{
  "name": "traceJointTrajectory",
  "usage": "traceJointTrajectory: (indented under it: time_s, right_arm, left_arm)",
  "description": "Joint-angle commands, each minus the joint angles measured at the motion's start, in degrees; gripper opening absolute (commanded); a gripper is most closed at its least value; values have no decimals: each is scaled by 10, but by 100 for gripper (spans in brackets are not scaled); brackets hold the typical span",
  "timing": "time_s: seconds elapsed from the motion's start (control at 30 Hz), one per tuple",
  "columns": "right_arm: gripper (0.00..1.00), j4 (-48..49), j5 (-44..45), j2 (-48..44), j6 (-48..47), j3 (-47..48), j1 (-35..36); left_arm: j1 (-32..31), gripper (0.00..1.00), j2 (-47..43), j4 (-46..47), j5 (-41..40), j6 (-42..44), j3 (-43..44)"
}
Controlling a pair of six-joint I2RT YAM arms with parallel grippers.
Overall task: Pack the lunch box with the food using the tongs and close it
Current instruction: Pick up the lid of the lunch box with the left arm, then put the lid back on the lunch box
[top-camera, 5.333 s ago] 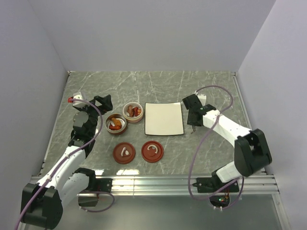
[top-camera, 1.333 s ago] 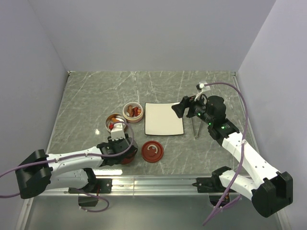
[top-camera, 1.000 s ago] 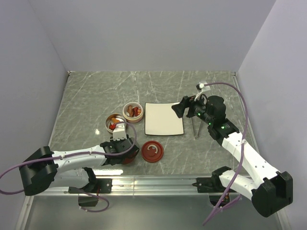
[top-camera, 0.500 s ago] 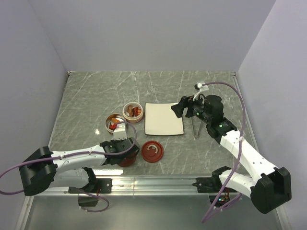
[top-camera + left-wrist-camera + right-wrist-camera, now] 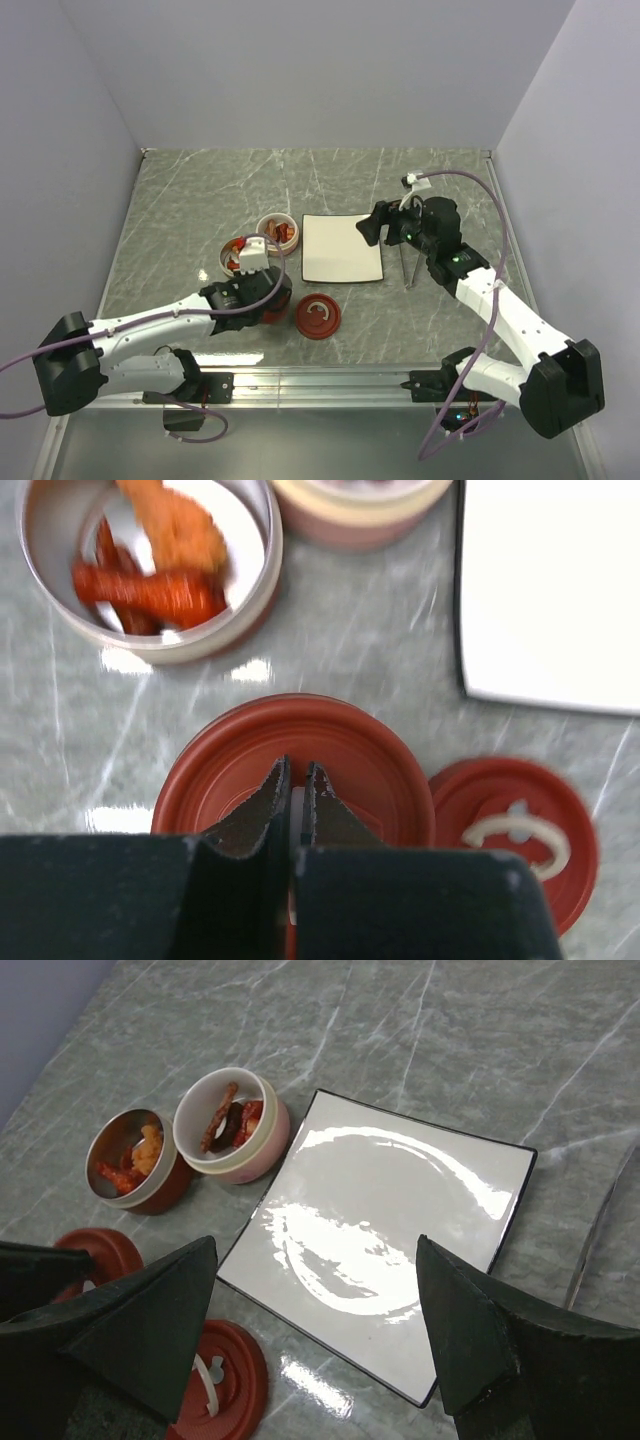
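Observation:
My left gripper (image 5: 297, 780) is shut on the white handle of a red-brown lid (image 5: 350, 750), which shows under that wrist (image 5: 262, 297) in the top view. The lunch box is two round tubs. A metal one (image 5: 262, 580) holds orange and red food (image 5: 160, 585); a cream one (image 5: 268, 1125) holds dark strips (image 5: 228, 1115). My right gripper (image 5: 315, 1245) hangs open above the white plate (image 5: 400, 1190). The thin grey tongs (image 5: 405, 265) lie on the table right of the plate, also at the edge of the right wrist view (image 5: 598, 1230).
A second red-brown lid (image 5: 317, 316) with a white curved handle lies on the marble table in front of the plate (image 5: 342, 248). Grey walls close in the left, back and right sides. A metal rail runs along the near edge.
My left gripper has shut on the lid's handle and lifted the lid off the table. The right arm has risen and shifted.

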Motion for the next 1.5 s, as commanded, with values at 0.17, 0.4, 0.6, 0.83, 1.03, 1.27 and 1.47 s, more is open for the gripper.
traceJointTrajectory:
  time_s: [0.17, 0.4, 0.6, 0.83, 1.03, 1.27, 1.47]
  right_arm:
    - [87, 12, 17, 23, -20, 38, 3]
    - [87, 5, 16, 57, -31, 71, 3]
    - [87, -3, 28, 78, -42, 98, 2]
    - [87, -6, 40, 88, -47, 104, 2]
    - [87, -8, 40, 109, -49, 113, 2]
    - [88, -13, 42, 114, -49, 118, 2]
    - [87, -13, 44, 114, -49, 115, 2]
  left_arm:
    - [100, 0, 22, 133, 51, 161, 69]
    - [209, 0, 102, 208, 151, 241, 161]
    - [265, 0, 206, 237, 237, 276, 247]
    - [300, 0, 294, 228, 278, 282, 298]
    - [318, 0, 291, 239, 291, 278, 283]
    - [334, 0, 318, 254, 333, 275, 272]
    - [335, 0, 325, 263, 346, 274, 264]
